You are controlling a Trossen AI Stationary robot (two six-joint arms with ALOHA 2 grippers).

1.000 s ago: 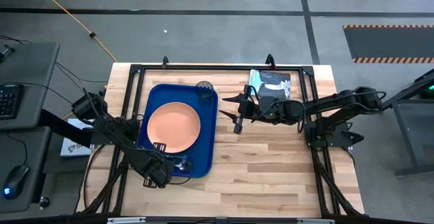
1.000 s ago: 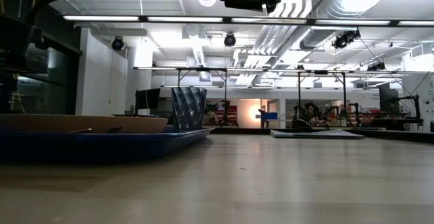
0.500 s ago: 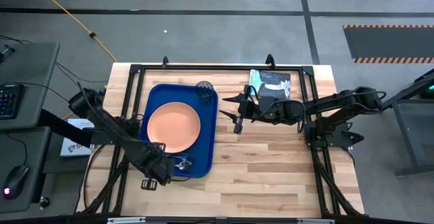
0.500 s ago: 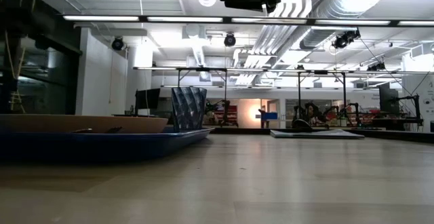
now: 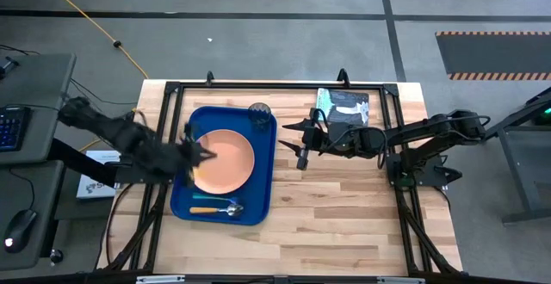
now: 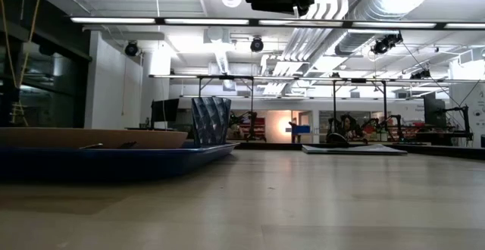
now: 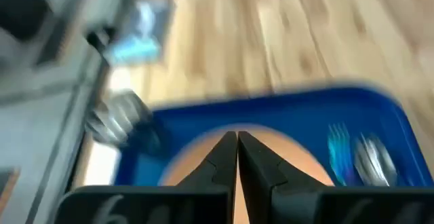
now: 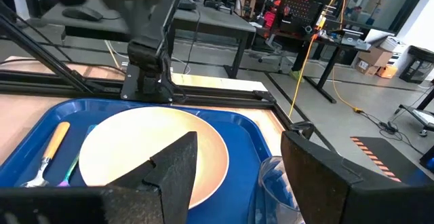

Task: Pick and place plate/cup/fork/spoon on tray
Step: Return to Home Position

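The dark-blue tray [image 5: 263,168] lies on the table's left half. The peach plate [image 5: 225,159] rests on it. The dark cup [image 5: 260,112] stands in the tray's far right corner. The spoon [image 5: 215,209], with an orange handle and a silver bowl, lies along the tray's near edge, beside the light-blue fork [image 7: 339,153]. My left gripper [image 5: 194,152] is shut and empty above the plate's left edge; the left wrist view [image 7: 237,139] shows its fingertips together. My right gripper [image 8: 244,166] is open and empty, waiting right of the tray [image 5: 300,142].
A teal-and-black packet [image 5: 343,105] lies at the table's far side, right of the cup. Bare wood stretches over the table's near right part [image 5: 344,206]. A black frame rail [image 5: 275,84] runs along the far edge. The low view shows the tray [image 6: 114,159] and the cup [image 6: 211,121].
My left gripper has pulled away from the tray's near edge, rising and going toward the far side, and now hangs over the plate's left edge. The spoon lies uncovered on the tray's near part.
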